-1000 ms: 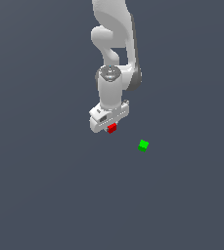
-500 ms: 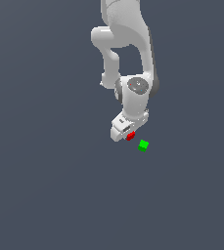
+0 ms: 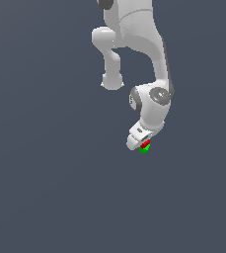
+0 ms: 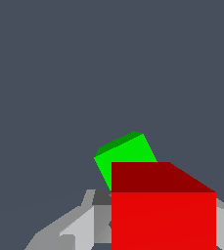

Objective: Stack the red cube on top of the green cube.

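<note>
The red cube [image 3: 145,145] is held in my white gripper [image 3: 143,145], which is shut on it at the end of the bent arm. Directly under it lies the green cube [image 3: 143,150] on the grey floor, a good part of it showing in the exterior view. In the wrist view the red cube [image 4: 163,210] fills the near foreground between the grey fingers [image 4: 79,224], and the green cube [image 4: 124,157] sits just beyond it, turned at an angle to the red one and partly covered by it. Whether the two cubes touch I cannot tell.
The plain dark grey floor [image 3: 45,188] stretches all around with no other objects. The white arm [image 3: 134,39] rises above the gripper toward the top of the exterior view.
My gripper has carried the red cube toward the exterior view's right and lower, from well apart from the green cube to right over it.
</note>
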Controlling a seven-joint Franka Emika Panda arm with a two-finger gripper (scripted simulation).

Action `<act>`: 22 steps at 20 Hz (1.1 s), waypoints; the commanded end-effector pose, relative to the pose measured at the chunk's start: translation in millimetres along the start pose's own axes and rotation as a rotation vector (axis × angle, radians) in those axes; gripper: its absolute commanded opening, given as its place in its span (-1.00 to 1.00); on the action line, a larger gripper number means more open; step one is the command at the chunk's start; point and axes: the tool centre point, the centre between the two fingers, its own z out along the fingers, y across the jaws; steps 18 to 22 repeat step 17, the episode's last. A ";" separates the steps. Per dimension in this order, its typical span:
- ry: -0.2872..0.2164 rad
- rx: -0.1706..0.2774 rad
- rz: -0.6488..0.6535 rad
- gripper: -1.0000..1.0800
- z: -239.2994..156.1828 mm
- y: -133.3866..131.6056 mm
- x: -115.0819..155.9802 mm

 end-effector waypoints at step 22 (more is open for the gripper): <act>0.001 -0.001 0.002 0.92 3.0 -5.7 12.8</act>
